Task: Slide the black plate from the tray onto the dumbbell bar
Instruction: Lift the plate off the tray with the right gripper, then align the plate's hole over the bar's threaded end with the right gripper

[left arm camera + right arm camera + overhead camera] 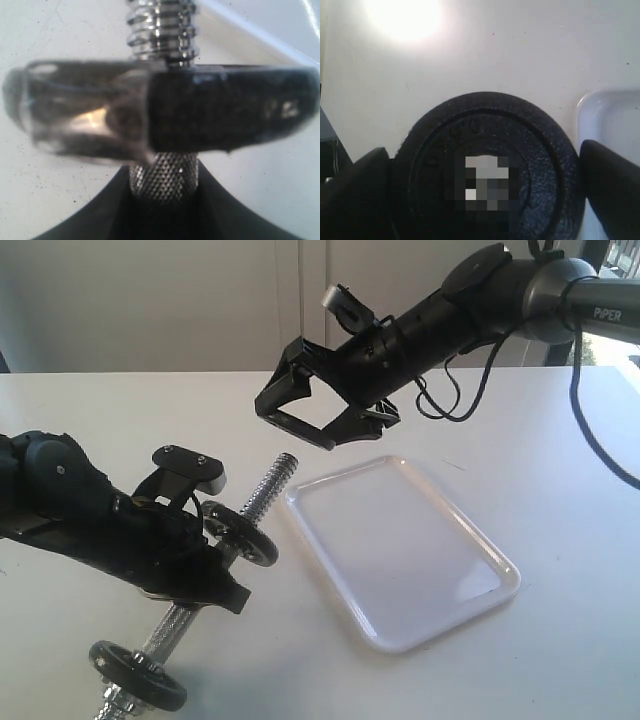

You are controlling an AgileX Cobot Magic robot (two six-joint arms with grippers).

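My right gripper (297,426) is shut on the black plate (487,170), whose rim sits between the two fingers (607,180). In the exterior view the plate (290,423) hangs edge-on in the air, up and to the right of the bar's free threaded end (275,480) and apart from it. My left gripper (205,565) is shut on the knurled middle (164,177) of the dumbbell bar, which tilts up toward the right. A black disc (230,115) sits on the bar just ahead of the jaws. The white tray (400,560) lies empty.
Another black disc (135,675) sits at the bar's lower end near the table's front edge. The tray's corner (615,115) shows beside the held plate. The right arm's cables (455,390) hang above the table behind the tray.
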